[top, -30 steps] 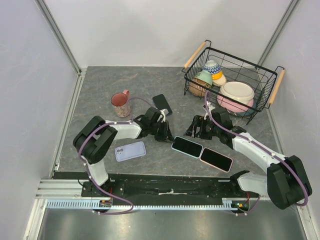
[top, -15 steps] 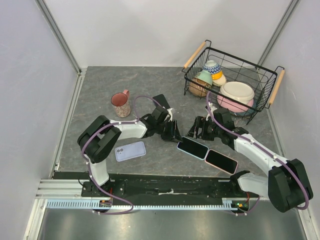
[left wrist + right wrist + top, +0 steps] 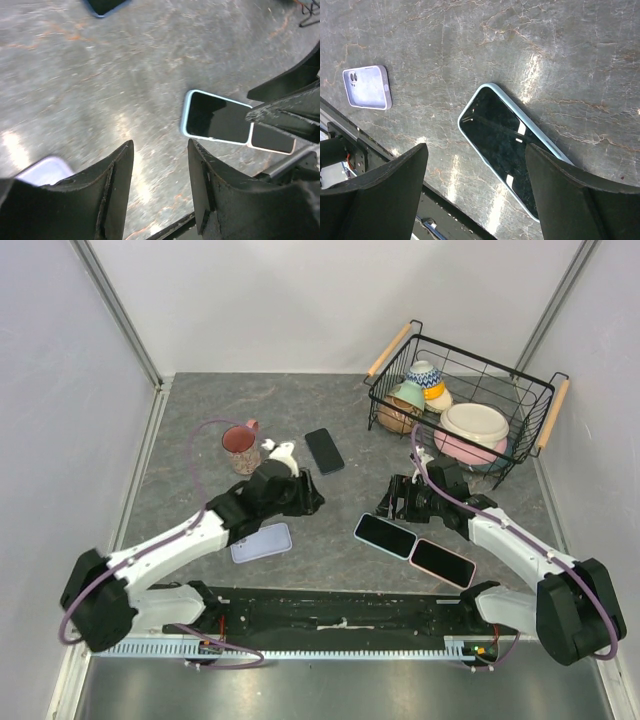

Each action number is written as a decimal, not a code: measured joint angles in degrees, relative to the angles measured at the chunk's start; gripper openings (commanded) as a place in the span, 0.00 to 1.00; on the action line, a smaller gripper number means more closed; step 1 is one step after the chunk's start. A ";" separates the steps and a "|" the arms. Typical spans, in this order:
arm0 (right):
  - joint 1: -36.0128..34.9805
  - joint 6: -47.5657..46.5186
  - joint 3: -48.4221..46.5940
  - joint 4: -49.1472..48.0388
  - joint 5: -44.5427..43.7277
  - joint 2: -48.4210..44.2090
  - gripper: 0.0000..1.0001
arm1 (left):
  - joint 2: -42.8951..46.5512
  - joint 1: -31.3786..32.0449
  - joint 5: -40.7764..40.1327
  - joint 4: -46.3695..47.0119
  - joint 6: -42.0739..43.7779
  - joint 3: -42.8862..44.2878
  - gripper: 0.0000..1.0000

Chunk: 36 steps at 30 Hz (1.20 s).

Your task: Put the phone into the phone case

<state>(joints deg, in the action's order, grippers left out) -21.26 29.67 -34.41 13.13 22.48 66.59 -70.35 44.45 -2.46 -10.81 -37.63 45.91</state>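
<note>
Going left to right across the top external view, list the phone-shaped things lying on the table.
lavender phone case → dark phone, farther back → pale-blue-rimmed phone → pink-rimmed phone

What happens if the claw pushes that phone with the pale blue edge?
The blue-edged phone lies flat on the smooth table, so it would probably slide, not tip. It looks stiff, and its glossy screen is likely slippery and breakable.
</note>
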 measured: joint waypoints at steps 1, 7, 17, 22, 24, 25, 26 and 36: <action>0.00 -0.04 0.00 0.02 0.00 0.09 0.86 | 3.21 0.00 -2.14 -0.94 0.07 -1.73 0.55; 0.00 -1.03 0.00 0.22 0.37 1.27 0.85 | 21.86 0.00 -11.61 -5.81 0.11 -8.61 0.64; -7.82 -1.95 -2.71 0.28 -0.31 8.68 0.84 | 34.62 0.00 -16.57 -10.38 0.24 -9.79 0.65; -13.90 -2.08 -8.17 -0.02 -1.81 15.87 0.79 | 35.50 0.00 -16.44 -12.00 0.44 -8.85 0.65; -15.96 -2.21 -11.15 -0.02 -2.16 19.26 0.75 | 36.06 -0.02 -16.41 -12.44 0.46 -8.35 0.65; -17.00 -2.27 -12.87 0.04 -2.40 21.09 0.74 | 36.44 0.00 -16.41 -12.66 0.46 -8.07 0.65; -17.79 -2.34 -14.27 -0.11 -2.67 22.64 0.73 | 36.81 0.00 -16.41 -12.74 0.46 -7.91 0.65; -27.71 -2.05 -30.82 -0.07 -3.93 39.58 0.54 | 40.81 0.00 -16.37 -13.40 0.39 -7.76 0.65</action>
<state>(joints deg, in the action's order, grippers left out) -48.97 27.62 -65.23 13.06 18.55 106.17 -29.54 44.45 -18.83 -24.21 -37.23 38.15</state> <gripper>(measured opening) 0.598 0.645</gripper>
